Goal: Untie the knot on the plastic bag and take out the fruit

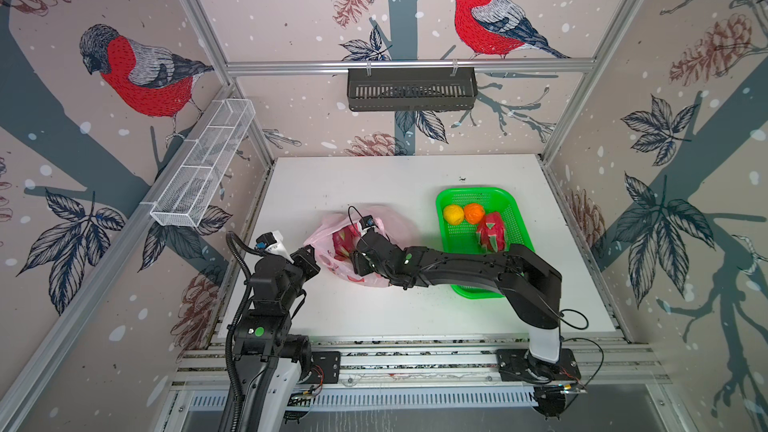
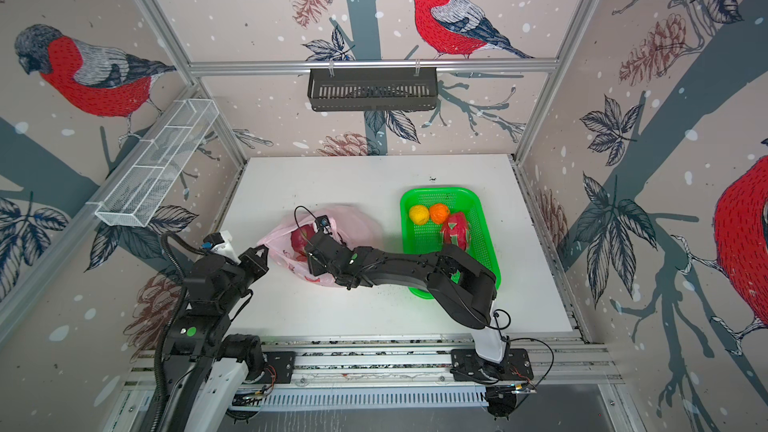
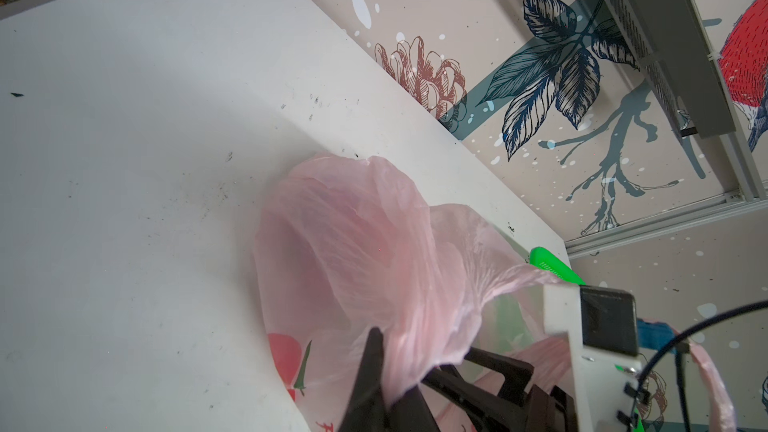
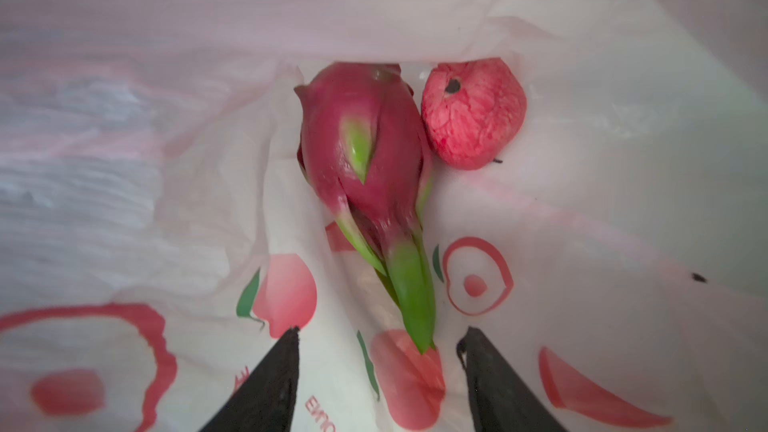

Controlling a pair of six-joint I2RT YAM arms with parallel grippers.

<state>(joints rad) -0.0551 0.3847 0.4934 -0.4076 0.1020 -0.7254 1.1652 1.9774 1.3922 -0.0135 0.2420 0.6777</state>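
Observation:
The plastic bag [image 1: 395, 222] lies open on the white table [image 1: 332, 184] in both top views, left of centre. My left gripper [image 3: 415, 363] is shut on a bunched fold of the bag's [image 3: 353, 243] rim at its left side and holds it up. My right gripper [image 4: 382, 328] is open inside the bag's mouth. Just beyond its fingertips lie a magenta dragon fruit [image 4: 365, 160] and a round red fruit [image 4: 473, 114] on the bag's printed floor. The green tip of the dragon fruit points between the fingers. The knot is out of view.
A green mesh basket [image 1: 469, 195] stands right of the bag and holds a yellow fruit [image 1: 453, 214], an orange [image 1: 473, 213] and a second dragon fruit [image 1: 491, 231]. The right arm [image 1: 457, 263] crosses over the basket's near end. Wall baskets hang at the back and left.

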